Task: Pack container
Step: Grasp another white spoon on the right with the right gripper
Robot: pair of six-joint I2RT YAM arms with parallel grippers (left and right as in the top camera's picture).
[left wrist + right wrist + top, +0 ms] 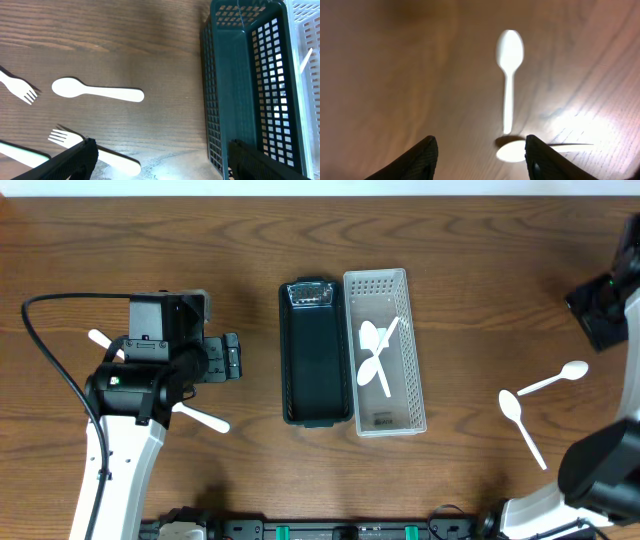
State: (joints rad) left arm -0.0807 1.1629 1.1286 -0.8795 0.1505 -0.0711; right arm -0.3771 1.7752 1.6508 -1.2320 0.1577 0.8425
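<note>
Over the bench [480, 260], our right claw [481, 156] hangs open above a white spoon [509, 65]. Our left claw [160, 160] is open too, empty, near the dark green basket [225, 100].

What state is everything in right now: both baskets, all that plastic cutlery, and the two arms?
dark basket: upright, looks empty
white basket: upright, partly filled
packed spoons: lying crossed inside the white basket
right-side spoons: two, loose on the table
left-side spoon: loose on the table
forks: loose on the table
left end effector: open, empty
right end effector: open, empty
</note>
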